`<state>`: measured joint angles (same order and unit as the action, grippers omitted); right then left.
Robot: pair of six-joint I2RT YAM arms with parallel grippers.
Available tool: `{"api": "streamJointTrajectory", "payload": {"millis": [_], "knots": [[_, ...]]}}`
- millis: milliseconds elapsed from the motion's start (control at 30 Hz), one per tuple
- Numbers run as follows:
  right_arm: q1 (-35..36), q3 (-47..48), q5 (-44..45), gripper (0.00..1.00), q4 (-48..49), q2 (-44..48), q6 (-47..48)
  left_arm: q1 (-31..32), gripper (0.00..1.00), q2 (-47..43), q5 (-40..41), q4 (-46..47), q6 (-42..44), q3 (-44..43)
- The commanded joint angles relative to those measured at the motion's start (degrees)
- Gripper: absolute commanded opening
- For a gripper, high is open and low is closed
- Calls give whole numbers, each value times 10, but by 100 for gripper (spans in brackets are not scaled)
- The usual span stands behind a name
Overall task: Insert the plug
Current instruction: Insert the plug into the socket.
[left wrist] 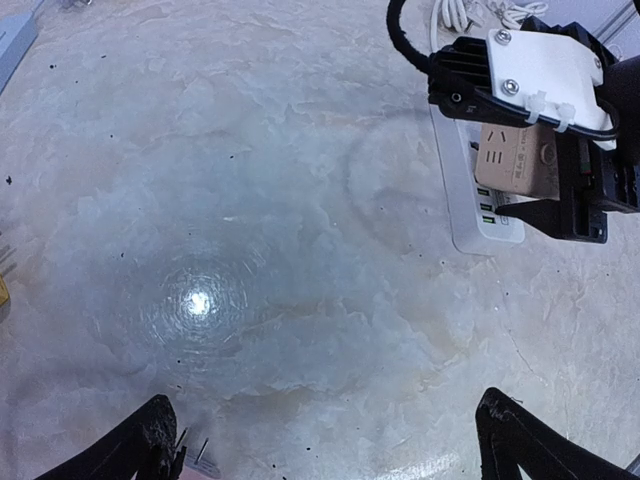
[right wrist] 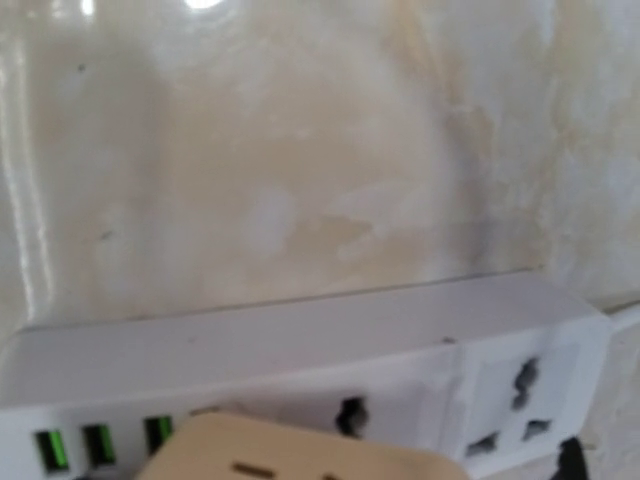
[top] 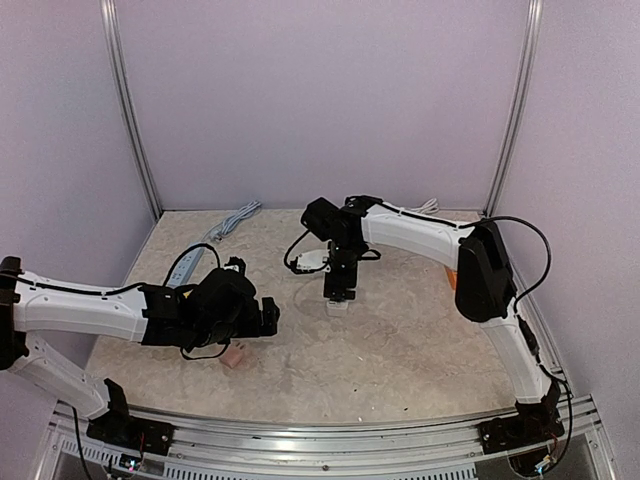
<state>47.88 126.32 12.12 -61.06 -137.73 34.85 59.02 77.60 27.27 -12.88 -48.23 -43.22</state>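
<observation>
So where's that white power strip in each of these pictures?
Top external: the power strip is at centre, only its white end peeking from under the right claw.
Left wrist: strip upper right, running up and down.
Right wrist: strip across the bottom.
Shared landmark: the tan plug on it, in both wrist views.

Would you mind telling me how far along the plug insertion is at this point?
Not done yet, apparently: the beige square plug sits on the white power strip, beside its green USB ports; how deep its pins sit is hidden. In hand: the right gripper hovers over it, jaws seemingly clear of its sides. Remaining: pushing the plug in, then lifting that arm away. The left gripper is open and empty.
</observation>
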Motion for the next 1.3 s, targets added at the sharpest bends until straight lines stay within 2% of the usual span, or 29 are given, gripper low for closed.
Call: {"api": "streamJointTrajectory", "payload": {"millis": [0, 333, 700, 1067, 1267], "knots": [[0, -9, 15, 96, 23, 39, 4, 5, 99, -8, 2, 3, 0, 2], [0, -33, 15, 94, 40, 75, 6, 5, 99, -10, 2, 2, -2, 3], [-10, -114, -48, 90, 75, 114, -5, 5, 99, -15, 4, 3, -4, 9], [-35, -114, -85, 80, 89, 126, -7, 6, 99, -24, 5, 2, -7, 17], [-55, -112, -114, 66, 82, 128, 4, 5, 99, -28, 4, 4, -10, 20]]}}
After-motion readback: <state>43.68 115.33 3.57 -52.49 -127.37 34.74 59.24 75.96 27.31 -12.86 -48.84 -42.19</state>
